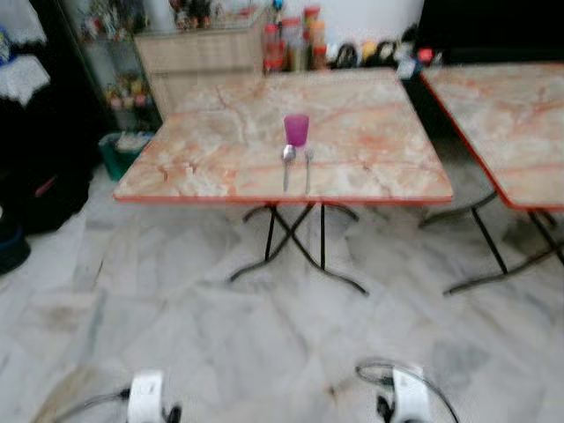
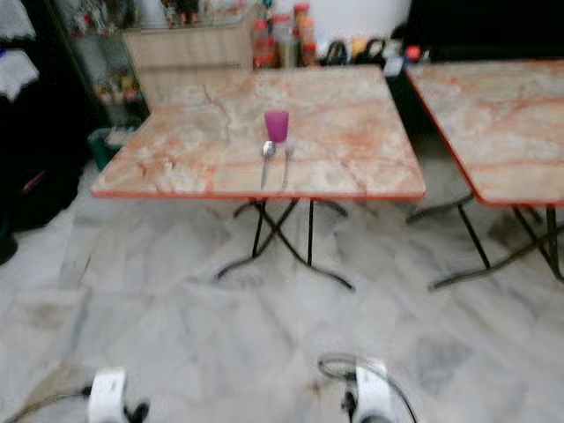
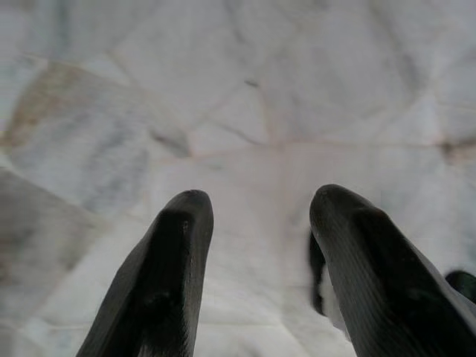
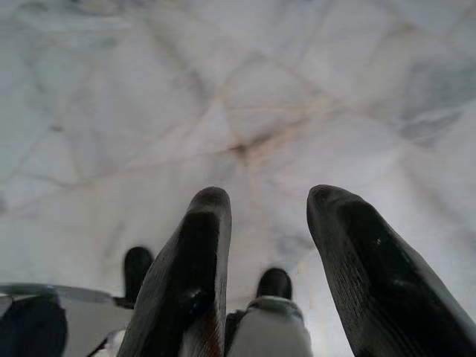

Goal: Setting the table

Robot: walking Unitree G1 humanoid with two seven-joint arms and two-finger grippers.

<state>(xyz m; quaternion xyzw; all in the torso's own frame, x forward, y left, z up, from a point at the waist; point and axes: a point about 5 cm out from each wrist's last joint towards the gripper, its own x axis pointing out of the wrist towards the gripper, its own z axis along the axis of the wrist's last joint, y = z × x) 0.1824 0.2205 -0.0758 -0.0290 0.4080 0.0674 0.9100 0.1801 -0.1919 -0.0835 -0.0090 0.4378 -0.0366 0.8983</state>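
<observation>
Left gripper [image 3: 256, 223] jaws apart over floor [image 3: 245, 89], blurred spoon [image 1: 287, 164], cup [image 1: 297, 129]

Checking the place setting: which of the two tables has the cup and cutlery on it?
The left table, straight ahead: a purple cup stands above a spoon and fork.

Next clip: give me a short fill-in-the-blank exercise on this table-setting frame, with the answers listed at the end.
1. The cup on the near table is coloured ____.
2. Just in front of the cup lie a fork and a ____, side by side.
3. Both wrist views look down at a marble ____, with nothing between the fingers.
4. A second table stands to the robot's ____.

Missing words: purple; spoon; floor; right
</observation>
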